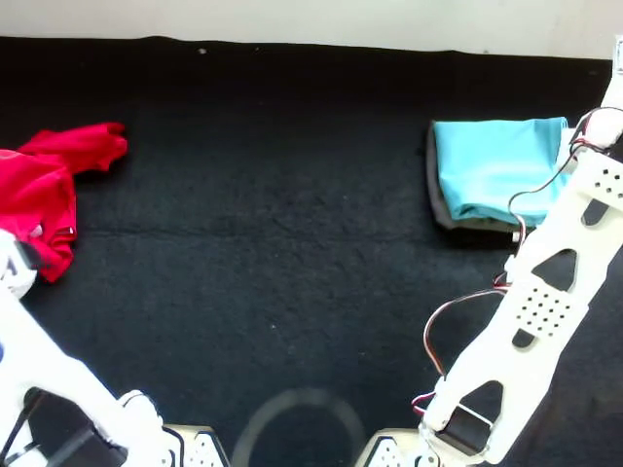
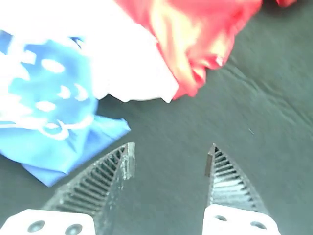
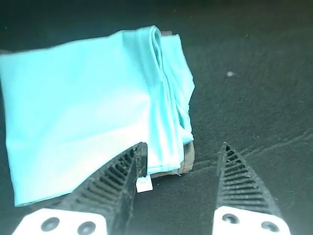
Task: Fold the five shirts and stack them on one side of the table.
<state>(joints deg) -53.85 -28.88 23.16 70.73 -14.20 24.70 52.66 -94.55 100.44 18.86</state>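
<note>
We judged two shirts done: the turquoise shirt [image 1: 496, 165] lay folded atop the grey shirt [image 1: 434, 199], far right. The right end effector [image 3: 182, 159] and the left end effector [image 2: 168, 159] both stood wide and empty. Next: grasp the red shirt [image 1: 44, 190] at left.

A red shirt [image 1: 44, 190], turquoise shirt [image 1: 496, 165], white-patterned blue shirt [image 2: 44, 98], black table [image 1: 292, 243].

The table [image 1: 292, 214] lies open across its middle; a red shirt [image 1: 44, 195] crowds its left edge, a folded stack [image 1: 487, 170] its right.
</note>
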